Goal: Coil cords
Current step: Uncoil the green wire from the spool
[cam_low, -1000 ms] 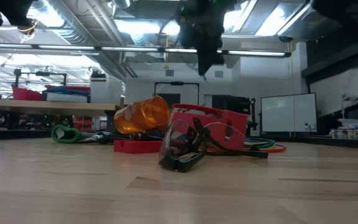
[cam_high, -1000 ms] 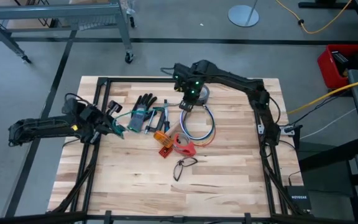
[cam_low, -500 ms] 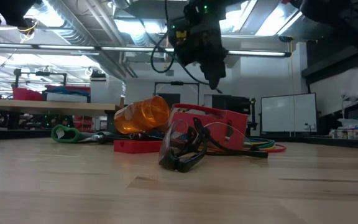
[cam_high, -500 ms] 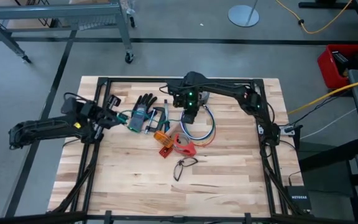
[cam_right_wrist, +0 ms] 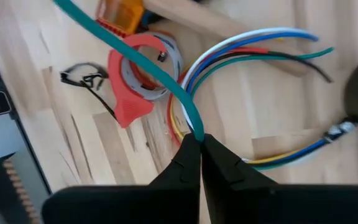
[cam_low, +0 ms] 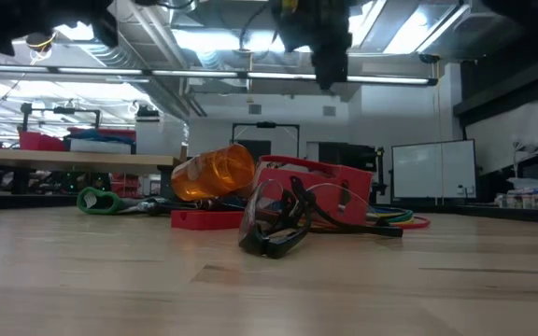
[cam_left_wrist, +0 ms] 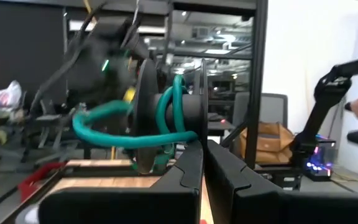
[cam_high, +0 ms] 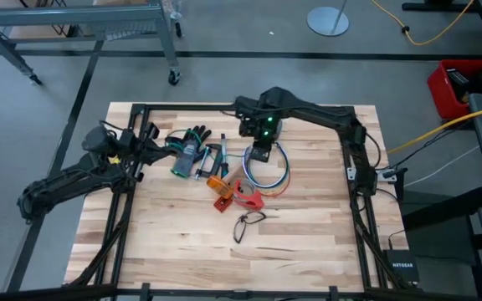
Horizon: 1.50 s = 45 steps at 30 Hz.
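Wooden table [cam_high: 308, 242] carries the cords [cam_high: 270, 171], a loose loop with its long axis running front to back. Right gripper [cam_high: 261, 155] pinches a teal cord [cam_right_wrist: 135, 62] above them; left gripper [cam_high: 156, 142] is closed.

A robotics lab or workshop is shown. A butcher-block table [cam_high: 308, 242] is framed by black rails on a grey concrete floor [cam_high: 224, 33]. Exposed ceiling ducts [cam_low: 157, 89] and strip lights are seen overhead, with a whiteboard [cam_low: 432, 173], cluttered benches [cam_low: 73, 154], a metal cart [cam_high: 82, 25] and trailing yellow cable [cam_high: 429, 33] around it.
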{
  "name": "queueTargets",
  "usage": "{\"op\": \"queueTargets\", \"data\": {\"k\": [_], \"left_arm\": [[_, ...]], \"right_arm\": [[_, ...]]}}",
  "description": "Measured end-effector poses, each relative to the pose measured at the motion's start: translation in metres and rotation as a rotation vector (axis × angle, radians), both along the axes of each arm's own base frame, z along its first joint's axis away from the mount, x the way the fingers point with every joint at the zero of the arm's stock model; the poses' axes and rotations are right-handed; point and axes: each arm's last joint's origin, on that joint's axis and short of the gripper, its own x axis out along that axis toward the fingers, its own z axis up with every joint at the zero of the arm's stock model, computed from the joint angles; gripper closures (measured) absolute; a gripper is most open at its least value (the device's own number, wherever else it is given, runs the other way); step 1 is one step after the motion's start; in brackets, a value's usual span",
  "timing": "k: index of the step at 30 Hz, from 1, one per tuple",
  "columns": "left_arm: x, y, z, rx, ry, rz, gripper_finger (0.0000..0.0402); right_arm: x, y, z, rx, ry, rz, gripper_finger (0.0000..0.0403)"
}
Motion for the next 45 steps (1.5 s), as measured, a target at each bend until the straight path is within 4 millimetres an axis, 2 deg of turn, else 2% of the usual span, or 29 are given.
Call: {"op": "queueTargets", "data": {"k": [7, 11, 14, 19, 23, 27, 32, 38, 45], "left_arm": [[-0.003, 0.002, -0.01, -0.054, 0.087, 0.03, 0.0401], [-0.002, 0.002, -0.015, -0.067, 0.135, 0.032, 0.0401], [-0.001, 0.003, -0.018, -0.089, 0.164, 0.032, 0.0401], [-0.001, 0.002, -0.024, -0.159, 0.222, 0.012, 0.0401], [0.002, 0.0, -0.029, -0.31, 0.297, -0.071, 0.0401], [0.01, -0.001, -0.036, -0.493, 0.394, -0.141, 0.0401], [0.025, -0.003, -0.05, -0.652, 0.554, -0.202, 0.0401], [0.049, -0.009, -0.059, -0.652, 0.643, -0.297, 0.0401], [0.077, -0.021, -0.048, -0.52, 0.487, -0.495, 0.0401]], "right_arm": [[-0.053, 0.012, 0.065, -0.171, -0.15, -0.027, 0.04], [-0.094, 0.02, 0.083, -0.303, -0.144, -0.118, 0.04], [-0.123, 0.027, 0.08, -0.319, -0.112, -0.194, 0.04], [-0.165, 0.04, 0.058, -0.278, -0.054, -0.285, 0.04], [-0.184, 0.046, 0.036, -0.267, -0.114, -0.332, 0.04], [-0.188, 0.047, 0.017, -0.279, -0.257, -0.358, 0.04], [-0.173, 0.043, -0.007, -0.299, -0.419, -0.375, 0.04], [-0.15, 0.036, -0.038, -0.314, -0.588, -0.389, 0.04], [-0.129, 0.029, -0.06, -0.305, -0.691, -0.445, 0.04]]}}
